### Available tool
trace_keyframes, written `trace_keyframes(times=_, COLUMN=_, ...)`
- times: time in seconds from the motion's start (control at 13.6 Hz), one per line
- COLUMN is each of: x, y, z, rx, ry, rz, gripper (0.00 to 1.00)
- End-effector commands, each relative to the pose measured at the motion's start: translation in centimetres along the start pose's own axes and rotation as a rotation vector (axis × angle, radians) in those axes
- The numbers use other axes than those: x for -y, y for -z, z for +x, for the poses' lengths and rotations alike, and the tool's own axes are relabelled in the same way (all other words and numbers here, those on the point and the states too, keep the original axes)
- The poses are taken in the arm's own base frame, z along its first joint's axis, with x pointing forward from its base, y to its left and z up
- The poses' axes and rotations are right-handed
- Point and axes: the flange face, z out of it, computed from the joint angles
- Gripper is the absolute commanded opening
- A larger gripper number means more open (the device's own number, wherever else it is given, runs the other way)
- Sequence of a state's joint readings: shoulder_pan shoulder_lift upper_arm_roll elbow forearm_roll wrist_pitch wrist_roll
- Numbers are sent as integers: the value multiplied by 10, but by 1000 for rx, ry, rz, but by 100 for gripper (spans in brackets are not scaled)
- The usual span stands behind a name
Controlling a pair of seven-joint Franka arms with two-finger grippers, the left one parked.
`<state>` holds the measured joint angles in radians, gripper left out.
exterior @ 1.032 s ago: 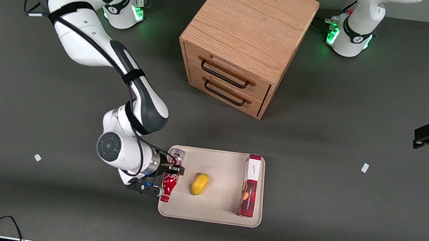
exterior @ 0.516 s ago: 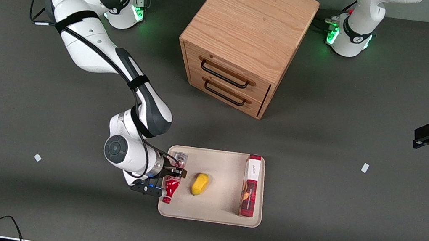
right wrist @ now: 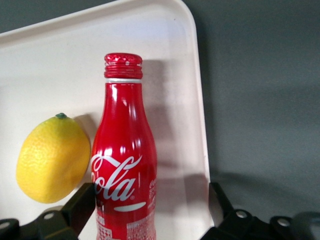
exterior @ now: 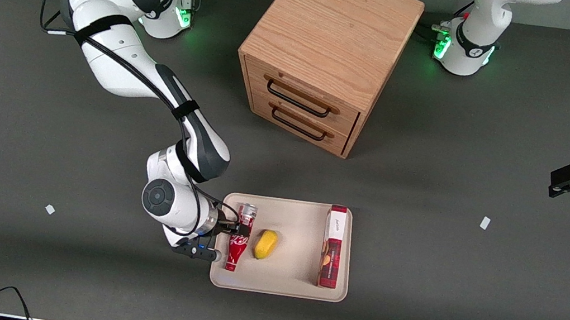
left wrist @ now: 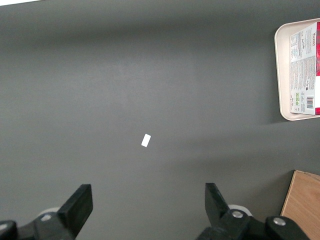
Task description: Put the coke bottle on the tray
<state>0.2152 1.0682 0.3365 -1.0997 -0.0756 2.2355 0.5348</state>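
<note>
The coke bottle [exterior: 239, 236] is red with white script and lies flat on the beige tray [exterior: 288, 287], along the tray's rim at the working arm's end. Its silver base points toward the drawer cabinet and its neck toward the front camera. In the right wrist view the coke bottle [right wrist: 125, 165] lies on the tray [right wrist: 60, 65] beside a lemon. My right gripper [exterior: 240, 227] is low over the bottle's body. It is open, as the right wrist view shows [right wrist: 149, 207]: one finger [right wrist: 80, 207] is at the bottle's side, and the other [right wrist: 218, 202] stands well apart over the tray's rim.
A yellow lemon [exterior: 265, 244] lies mid-tray, touching or nearly touching the bottle. A red-and-white box [exterior: 332, 246] lies along the tray's edge toward the parked arm. A wooden two-drawer cabinet [exterior: 330, 48] stands farther from the camera. Small white scraps [exterior: 485, 222] lie on the grey table.
The gripper lowered the bottle onto the tray. Its fingers have opened and the bottle now lies flat.
</note>
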Motion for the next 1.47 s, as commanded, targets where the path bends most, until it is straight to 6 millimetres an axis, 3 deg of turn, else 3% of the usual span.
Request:
trace_keyframes(times=0.0, x=5, y=13, z=2, rx=-25, ry=-11, rz=-11, gripper=100)
trace_keyframes(times=0.07, x=7, y=32, z=5, rx=-39, ry=-11, rz=-6, gripper=100)
trace_keyframes(times=0.15, x=13, y=65, z=6, rx=-52, ry=-3, rz=-11, gripper=100)
trace_keyframes(times=0.37, x=14, y=198, z=-6, rx=-32, ry=-1, rz=-82, gripper=100)
trace_keyframes(times=0.59, x=-17, y=334, z=-35, rx=-10, ry=-27, rz=-176, gripper=100)
trace_keyframes(times=0.74, x=-47, y=405, z=-58, rx=0, ry=-88, rz=-236, gripper=100)
trace_keyframes(times=0.88, x=-83, y=463, z=-82, rx=13, ry=-155, rz=-298, gripper=100)
trace_keyframes(times=1.11, x=-124, y=514, z=-127, rx=51, ry=-182, rz=-325, gripper=100)
trace_keyframes(times=1.4, x=-163, y=522, z=-183, rx=36, ry=-199, rz=-278, gripper=100)
